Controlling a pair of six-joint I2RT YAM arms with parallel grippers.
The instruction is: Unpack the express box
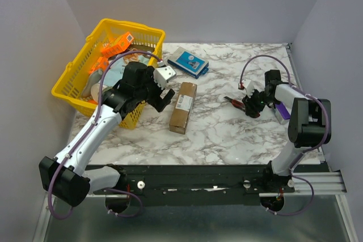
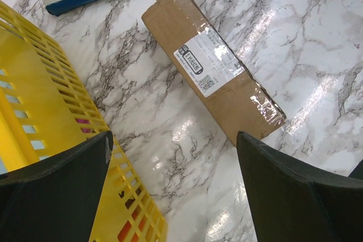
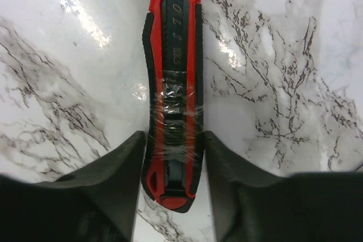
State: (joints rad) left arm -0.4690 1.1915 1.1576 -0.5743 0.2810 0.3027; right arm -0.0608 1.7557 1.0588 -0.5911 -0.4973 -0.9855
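Gaping beside one express box (image 2: 212, 63), left end effector (image 2: 173, 137) hovers; right end effector (image 3: 173, 140) is closing on one knife (image 3: 173, 83).

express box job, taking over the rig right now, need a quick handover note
Left hand: open, empty, over the table between the yellow basket and the express box.
Right hand: closing on the red-and-black utility knife, off to the right of the box.
Box: lying flat mid-table, label up, tape intact.
Done: knife reached.
Left: cut the tape, open the box, take out the contents.
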